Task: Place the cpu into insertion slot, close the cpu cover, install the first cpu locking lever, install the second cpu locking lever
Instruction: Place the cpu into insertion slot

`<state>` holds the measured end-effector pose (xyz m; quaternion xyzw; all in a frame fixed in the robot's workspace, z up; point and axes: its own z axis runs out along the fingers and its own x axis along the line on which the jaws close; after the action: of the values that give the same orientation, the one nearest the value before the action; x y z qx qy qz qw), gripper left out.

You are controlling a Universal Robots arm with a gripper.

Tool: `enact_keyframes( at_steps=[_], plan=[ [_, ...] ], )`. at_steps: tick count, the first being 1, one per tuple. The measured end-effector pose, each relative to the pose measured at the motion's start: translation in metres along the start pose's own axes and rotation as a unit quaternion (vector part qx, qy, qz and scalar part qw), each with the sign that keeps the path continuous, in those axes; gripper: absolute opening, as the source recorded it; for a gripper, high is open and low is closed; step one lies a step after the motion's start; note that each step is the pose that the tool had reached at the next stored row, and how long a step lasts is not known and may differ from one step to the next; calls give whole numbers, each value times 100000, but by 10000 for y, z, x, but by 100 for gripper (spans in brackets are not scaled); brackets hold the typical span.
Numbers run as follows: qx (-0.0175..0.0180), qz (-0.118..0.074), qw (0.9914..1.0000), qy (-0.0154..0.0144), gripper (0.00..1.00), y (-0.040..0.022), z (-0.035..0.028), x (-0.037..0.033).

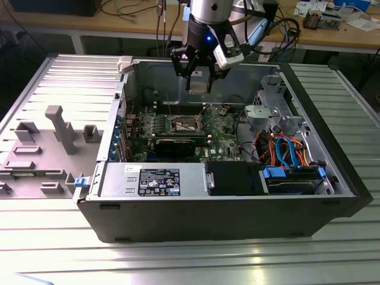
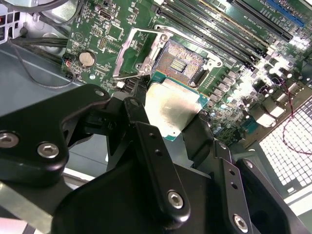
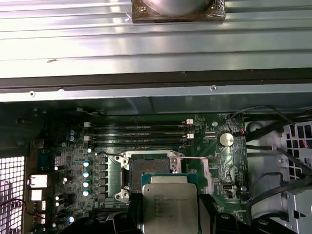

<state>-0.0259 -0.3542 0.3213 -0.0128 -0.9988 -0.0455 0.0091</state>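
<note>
My gripper [image 1: 200,82] hangs over the open computer case, shut on the cpu [image 1: 200,86]. Both wrist views show the cpu's silver-grey top [image 2: 170,105] [image 3: 169,204] held flat between the black fingers [image 2: 146,131], with the green edge showing. The insertion slot [image 2: 181,61] [image 3: 148,170] lies bare on the green board just beyond and below the chip, its pin field exposed. The cpu cover [image 2: 122,56] is swung open on the side of the coin battery [image 2: 87,58]. A thin locking lever [image 3: 191,157] stands off the socket. The cpu is apart from the slot.
A power supply [image 1: 154,178] lies along the case's near side, and a drive cage with blue and orange cables [image 1: 291,154] is at the exterior view's right. Memory slots [image 3: 141,131] run behind the socket. Grey fixture blocks [image 1: 59,127] stand on the table at the left.
</note>
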Motion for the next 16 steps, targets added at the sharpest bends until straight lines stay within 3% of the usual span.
enact_keyframes(
  at_steps=[13,15,16],
  plan=[
    [70,-185,100000,14,55,-5,25,12],
    [267,-624,99998,46,55,-5,27,15],
    [683,-1072,99992,84,55,-5,26,17]
  ],
)
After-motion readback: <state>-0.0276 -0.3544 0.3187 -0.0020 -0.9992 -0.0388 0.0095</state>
